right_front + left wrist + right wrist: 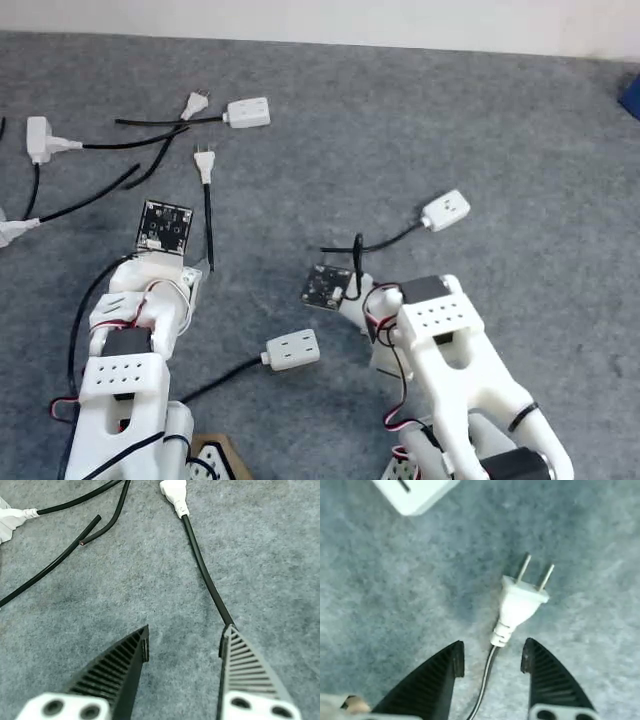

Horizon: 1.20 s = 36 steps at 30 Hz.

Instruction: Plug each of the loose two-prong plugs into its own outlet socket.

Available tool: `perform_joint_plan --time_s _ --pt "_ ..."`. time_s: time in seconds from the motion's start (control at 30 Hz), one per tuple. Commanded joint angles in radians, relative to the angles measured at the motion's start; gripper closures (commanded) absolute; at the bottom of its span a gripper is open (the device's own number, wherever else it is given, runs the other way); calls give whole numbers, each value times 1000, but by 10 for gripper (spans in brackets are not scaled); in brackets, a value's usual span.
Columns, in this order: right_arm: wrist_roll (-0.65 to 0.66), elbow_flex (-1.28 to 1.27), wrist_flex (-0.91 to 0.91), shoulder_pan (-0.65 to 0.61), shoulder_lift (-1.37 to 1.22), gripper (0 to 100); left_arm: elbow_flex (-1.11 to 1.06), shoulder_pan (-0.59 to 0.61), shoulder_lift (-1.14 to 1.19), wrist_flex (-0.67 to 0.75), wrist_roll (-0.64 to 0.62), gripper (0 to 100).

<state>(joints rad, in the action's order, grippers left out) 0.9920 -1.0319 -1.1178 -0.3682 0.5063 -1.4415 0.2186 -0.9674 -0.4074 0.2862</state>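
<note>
the right gripper hangs open astride the thin cord just behind a white plug lying flat on the carpet near an outlet socket, seemingly lined up to pinch it, while the left gripper gapes beside a black cord.

left pincer spread, right pincer spread

We see white shells with small holes on the left arm and right arm, red and black wires, black ribbed fingers.
</note>
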Motion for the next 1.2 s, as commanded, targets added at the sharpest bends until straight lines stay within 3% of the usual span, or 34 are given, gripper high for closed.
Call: perform_joint_plan --time_s 0.0,0.33,0.83,1.17 --pt "17 4 53 28 25 808 5 -18 -5 18 -9 769" --pt "12 -82 213 31 22 808 5 -18 -5 18 -9 769" --pt "14 -102 283 31 18 808 5 -18 -5 15 -9 769" --pt "12 25 280 59 -217 808 5 -18 -5 15 -9 769"
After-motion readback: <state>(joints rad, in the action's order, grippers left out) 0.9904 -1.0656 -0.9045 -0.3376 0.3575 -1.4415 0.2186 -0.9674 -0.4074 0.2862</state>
